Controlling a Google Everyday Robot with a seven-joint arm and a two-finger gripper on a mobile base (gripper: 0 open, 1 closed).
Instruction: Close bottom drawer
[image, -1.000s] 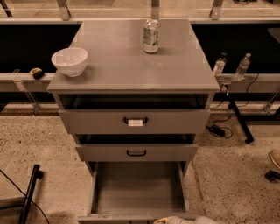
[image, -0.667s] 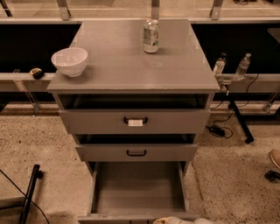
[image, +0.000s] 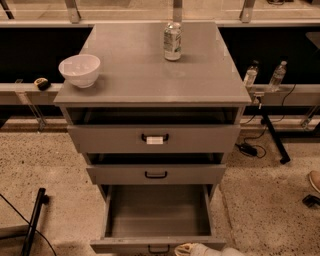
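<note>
The bottom drawer (image: 159, 210) of the grey cabinet is pulled far out, and its plain grey tray shows empty. Its front panel lies at the lower edge of the camera view, with the small black loop handle (image: 159, 248) in full view. My gripper (image: 192, 249) shows only as a pale, whitish tip at the bottom edge. It is right at the drawer's front panel, just right of the handle. The rest of the arm is out of view.
The middle drawer (image: 156, 174) and the top drawer with a white-tagged handle (image: 154, 139) stand slightly ajar. A white bowl (image: 79, 70) and a can (image: 172, 41) sit on the cabinet top. Two bottles (image: 263, 75) stand at the right, a black pole (image: 32, 222) at the left floor.
My gripper's pale tip has crept slightly up from the bottom edge, still just right of the bottom drawer's handle. The bottom drawer has been pushed in slightly; the other drawers, bowl and can have not moved.
</note>
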